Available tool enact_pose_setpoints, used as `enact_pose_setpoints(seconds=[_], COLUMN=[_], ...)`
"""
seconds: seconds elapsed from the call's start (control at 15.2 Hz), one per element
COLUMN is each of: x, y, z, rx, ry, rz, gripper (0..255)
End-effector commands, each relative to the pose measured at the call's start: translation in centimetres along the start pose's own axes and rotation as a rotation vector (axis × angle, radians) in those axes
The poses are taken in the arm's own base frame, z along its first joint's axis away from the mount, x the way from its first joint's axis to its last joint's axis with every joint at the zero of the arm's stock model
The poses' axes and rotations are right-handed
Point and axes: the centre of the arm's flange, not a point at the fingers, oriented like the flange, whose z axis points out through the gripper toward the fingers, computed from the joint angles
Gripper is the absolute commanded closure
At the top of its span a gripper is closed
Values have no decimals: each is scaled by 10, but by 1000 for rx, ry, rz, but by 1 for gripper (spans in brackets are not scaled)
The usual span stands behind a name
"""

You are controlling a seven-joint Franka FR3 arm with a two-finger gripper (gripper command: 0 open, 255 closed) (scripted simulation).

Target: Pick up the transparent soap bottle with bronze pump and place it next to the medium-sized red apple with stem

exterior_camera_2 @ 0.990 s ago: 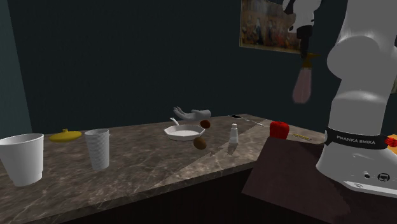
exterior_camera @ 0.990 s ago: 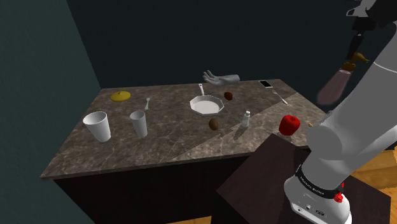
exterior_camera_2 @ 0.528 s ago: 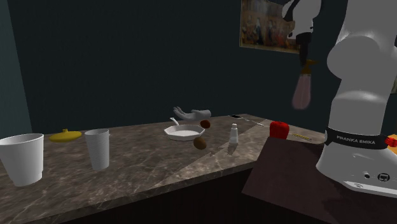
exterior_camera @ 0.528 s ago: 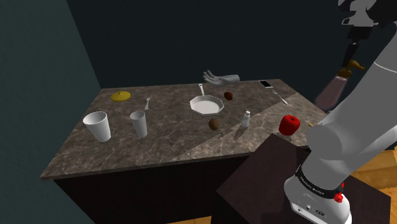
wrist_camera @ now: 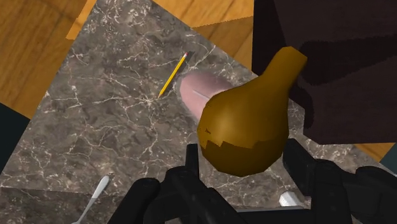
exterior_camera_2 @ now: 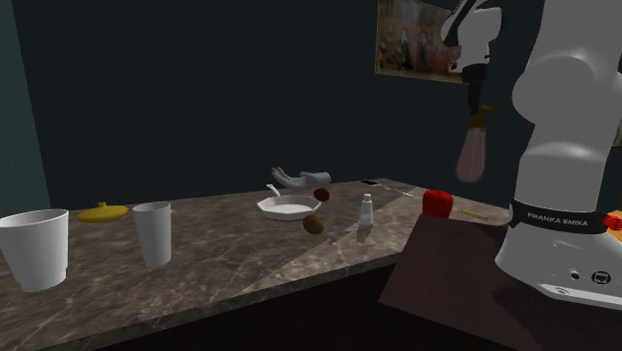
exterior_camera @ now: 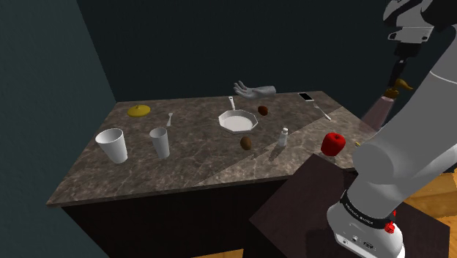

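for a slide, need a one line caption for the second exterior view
Gripper holds the soap bottle by its bronze pump, high above the counter where the red apple sits.

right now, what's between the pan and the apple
A small white shaker stands between the pan and the apple, as the shoulder view shows.

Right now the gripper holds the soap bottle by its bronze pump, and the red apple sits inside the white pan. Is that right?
No. The gripper holds the soap bottle by its bronze pump, but the red apple sits on the counter, apart from the white pan; the shoulder view shows it.
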Motion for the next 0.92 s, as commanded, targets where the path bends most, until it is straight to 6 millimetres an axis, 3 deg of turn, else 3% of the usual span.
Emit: enact_pose_setpoints(seconds=[0.0, 0.86], x=[0, 6], y=[0, 4], z=[11, 79], rx=[-1, -1], ry=[0, 0], rz=[0, 0], gripper=[255, 255])
